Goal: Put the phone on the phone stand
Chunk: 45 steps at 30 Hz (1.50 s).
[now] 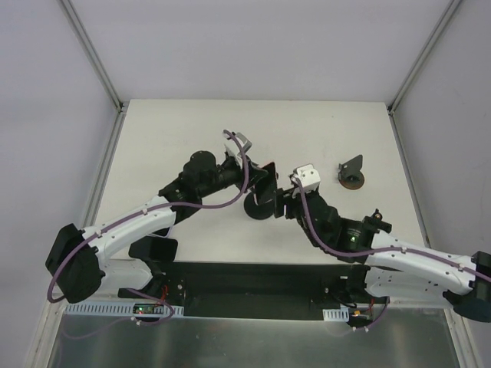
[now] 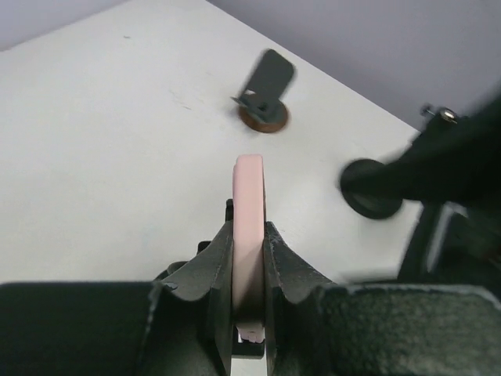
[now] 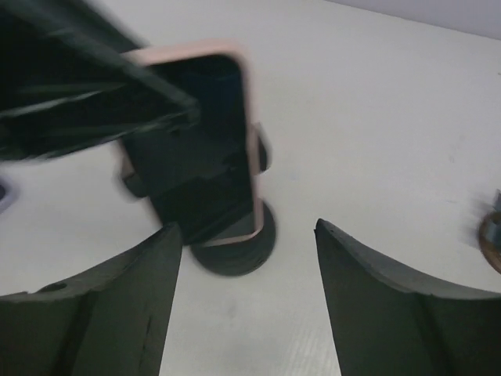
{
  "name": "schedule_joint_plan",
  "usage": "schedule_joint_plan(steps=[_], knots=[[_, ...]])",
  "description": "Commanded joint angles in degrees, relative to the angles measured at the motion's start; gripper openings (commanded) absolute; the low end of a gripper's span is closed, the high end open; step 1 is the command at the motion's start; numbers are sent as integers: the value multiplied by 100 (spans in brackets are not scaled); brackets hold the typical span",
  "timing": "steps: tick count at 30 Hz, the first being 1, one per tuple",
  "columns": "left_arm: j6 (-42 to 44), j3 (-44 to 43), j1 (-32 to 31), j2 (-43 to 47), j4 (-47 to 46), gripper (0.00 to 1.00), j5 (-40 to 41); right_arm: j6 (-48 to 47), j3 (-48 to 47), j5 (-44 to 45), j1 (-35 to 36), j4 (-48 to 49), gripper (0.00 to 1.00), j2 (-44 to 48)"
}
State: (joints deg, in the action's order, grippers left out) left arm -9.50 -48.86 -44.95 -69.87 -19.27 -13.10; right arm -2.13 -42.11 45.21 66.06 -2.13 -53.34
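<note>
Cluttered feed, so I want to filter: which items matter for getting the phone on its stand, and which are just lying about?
In the job: pink-cased phone, shut in the left gripper; black round-base phone stand below it; open right gripper beside it.
Lying about: second stand with a brown base, standing apart.

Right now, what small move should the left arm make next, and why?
Probably ease the phone down until it seats on the black stand, keeping the left gripper shut. In the right wrist view its lower edge sits right at the stand's round base, but contact is unclear; the right gripper is open, holding nothing.
</note>
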Motion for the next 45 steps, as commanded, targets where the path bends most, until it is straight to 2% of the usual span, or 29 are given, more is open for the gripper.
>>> schedule_joint_plan(steps=[1, 4, 5, 7, 9, 10, 12, 13, 14, 16, 17, 20, 24, 29, 36, 44, 45], knots=[[431, -44, 443, -387, 283, 0, 1381, -393, -61, -813, 417, 838, 74, 640], [440, -141, 443, -449, 388, 0, 1319, -288, 167, -1206, -5, 845, 77, 1027], [449, -141, 443, -466, 397, 0, 1319, -384, 203, -1686, -145, 950, 78, 1106], [545, -168, 443, -449, 424, 0, 1013, -525, 177, -2085, -321, 925, 84, 1168], [589, -168, 443, -388, 459, 0, 784, -508, -50, -2621, -821, 469, 85, 1011], [624, -141, 443, -309, 459, 0, 461, -464, -130, -2884, -1336, 320, 86, 940], [677, -106, 469, -195, 441, 0, -14, -306, -236, -4172, -1980, 55, 87, 634], [721, -97, 469, -81, 433, 0, -313, -262, -393, -4970, -2705, 29, 85, 475], [747, -80, 478, -10, 433, 0, -829, -244, -482, -6405, -2991, 11, 81, 135], [756, -53, 478, 165, 424, 0, -1342, -358, -526, -7557, -3536, 186, 78, -166], [765, -45, 478, 210, 424, 0, -1744, -410, -544, -8510, -3626, 430, 77, -437], [748, -45, 592, 350, 450, 0, -2361, -753, -658, -9352, -3680, 642, 74, -860], [879, -211, 680, 351, 616, 0, -3546, -806, -632, -9926, -3688, 1241, 74, -1213], [783, -554, 926, 96, 731, 0, -4410, -842, -825, -10269, -3671, 1356, 68, -1669], [721, -721, 1058, -229, 731, 0, -4587, -877, -791, -10480, -3662, 1364, 51, -1855], [686, -721, 1050, -387, 635, 0, -4420, -903, -685, -10287, -3618, 1303, 52, -1890], [677, -730, 1058, -387, 609, 0, -4411, -921, -685, -10269, -3618, 1286, 57, -1899]])
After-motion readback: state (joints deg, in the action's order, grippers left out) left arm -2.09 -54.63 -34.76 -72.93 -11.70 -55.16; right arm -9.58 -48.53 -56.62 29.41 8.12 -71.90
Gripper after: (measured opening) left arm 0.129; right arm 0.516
